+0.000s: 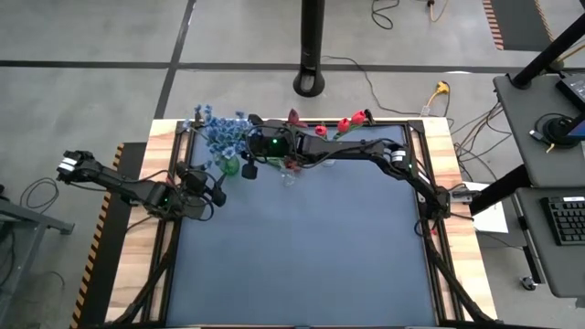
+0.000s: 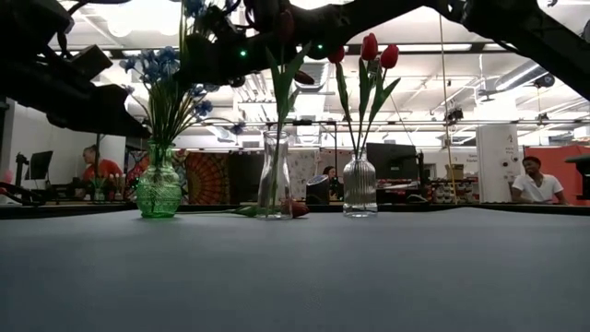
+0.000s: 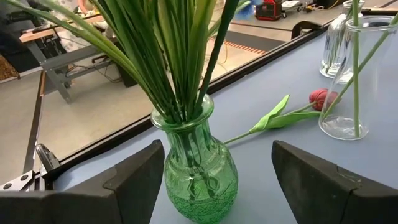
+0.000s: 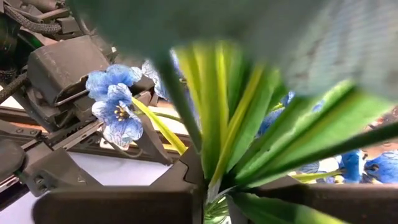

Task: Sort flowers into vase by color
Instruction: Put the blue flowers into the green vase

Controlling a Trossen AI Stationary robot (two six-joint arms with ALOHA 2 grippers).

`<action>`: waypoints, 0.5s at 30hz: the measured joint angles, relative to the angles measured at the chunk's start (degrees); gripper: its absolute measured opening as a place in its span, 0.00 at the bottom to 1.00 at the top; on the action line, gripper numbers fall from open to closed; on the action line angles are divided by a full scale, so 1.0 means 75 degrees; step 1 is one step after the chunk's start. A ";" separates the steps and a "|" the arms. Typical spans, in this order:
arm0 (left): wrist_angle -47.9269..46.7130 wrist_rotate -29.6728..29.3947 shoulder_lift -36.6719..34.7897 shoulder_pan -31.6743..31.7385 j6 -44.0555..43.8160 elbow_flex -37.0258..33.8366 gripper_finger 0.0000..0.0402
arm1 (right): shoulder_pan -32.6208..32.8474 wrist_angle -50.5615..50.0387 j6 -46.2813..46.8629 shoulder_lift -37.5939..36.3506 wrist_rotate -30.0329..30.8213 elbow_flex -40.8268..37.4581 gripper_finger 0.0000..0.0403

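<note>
Three vases stand in a row near the far edge of the tabletop [image 1: 302, 256], toward its far left corner. The green glass vase [image 2: 159, 191] is the leftmost and holds a bunch of blue flowers [image 2: 166, 69] on long green stems. Next to it stands a tall clear vase [image 2: 276, 175] with green stems and leaves rising from its mouth, and to its right a ribbed clear vase [image 2: 359, 185] holds upright red tulips [image 2: 376, 51]. One red tulip [image 3: 318, 98] lies flat on the tabletop at the foot of the tall clear vase, its stem and leaf pointing toward the green vase. The left tool [image 3: 211, 180] sits low near the left edge of the tabletop, facing the green vase; its fingers stand well apart, one on either side of the vase's body, and they do not touch the glass. The right arm reaches along the far edge from the right side, and the right tool [image 1: 252, 146] hangs above the vases, between the green vase and the tall clear one. Its fingers are drawn together on a bundle of green stems and leaves [image 4: 217, 124], with the blue blossoms just beside them in the right wrist view. Those stems belong to the blue flowers, since their blooms are in view there. Beyond the tabletop, people sit at desks in the room.
</note>
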 joint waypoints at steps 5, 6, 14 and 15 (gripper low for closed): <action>0.0005 0.0001 -0.0003 0.0000 0.0000 -0.0013 0.69 | 0.0000 -0.0199 0.0003 0.0000 0.0000 0.0155 0.15; 0.0005 -0.0002 -0.0003 -0.0002 0.0000 -0.0013 0.69 | 0.0000 -0.0241 0.0003 0.0000 0.0000 0.0183 0.17; 0.0031 0.0000 -0.0001 -0.0002 0.0000 -0.0013 0.69 | 0.0006 -0.1194 -0.0076 0.0000 0.0075 0.0638 0.34; 0.0029 0.0001 0.0000 0.0000 0.0000 -0.0013 0.69 | 0.0009 -0.1355 -0.0082 0.0000 0.0165 0.0706 0.36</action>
